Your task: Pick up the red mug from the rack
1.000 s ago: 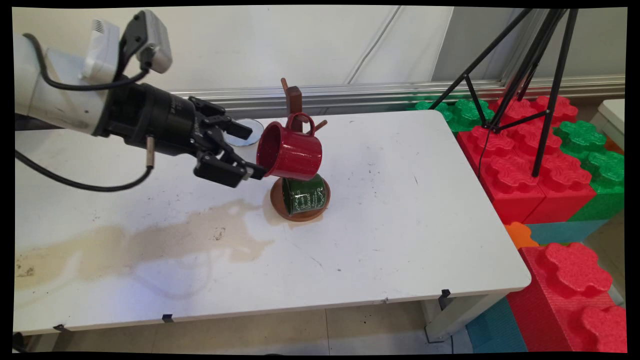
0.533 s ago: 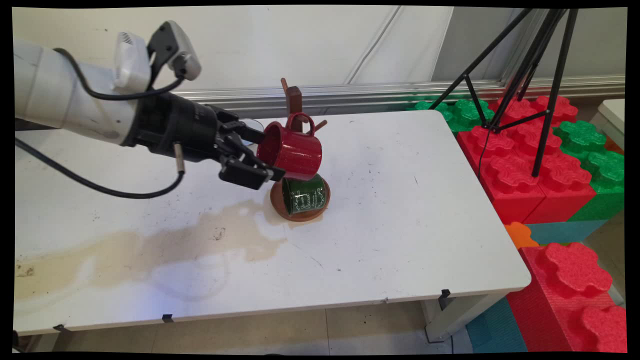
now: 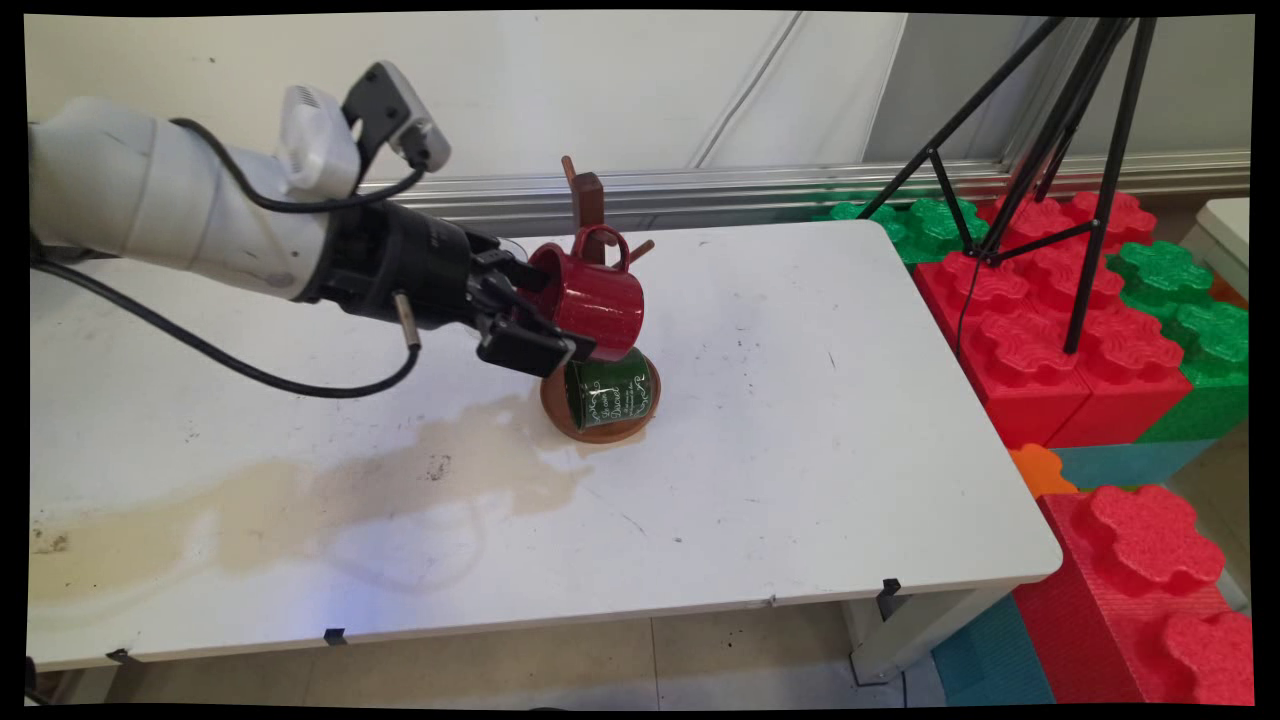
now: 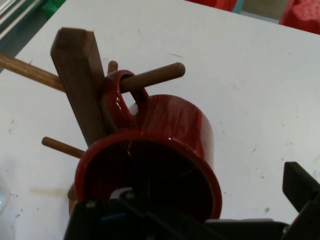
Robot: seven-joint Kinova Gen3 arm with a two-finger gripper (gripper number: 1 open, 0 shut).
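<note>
A red mug (image 3: 592, 305) hangs by its handle on a peg (image 4: 155, 75) of a brown wooden mug tree (image 3: 585, 195), its mouth turned towards my hand. My gripper (image 3: 545, 312) is open at the mug's rim, one finger above and one finger (image 3: 530, 350) below the mug's lower left edge. In the hand view the red mug (image 4: 165, 150) fills the middle, the tree's post (image 4: 80, 80) stands left of it, and my gripper (image 4: 210, 212) has one finger at the mug's mouth and one outside, right of the mug. A green mug (image 3: 608, 388) with white lettering hangs lower, over the tree's round base (image 3: 560, 418).
The arm's wide brownish shadow falls over the white table (image 3: 800, 450) left of the tree's base. A black tripod (image 3: 1050, 130) stands at the right over red and green foam blocks (image 3: 1050, 320). More red blocks (image 3: 1150, 580) sit beyond the table's near right corner.
The arm has moved right towards the mug tree, bringing the fingers from just left of the red mug up to its rim. Both mugs hang where they were.
</note>
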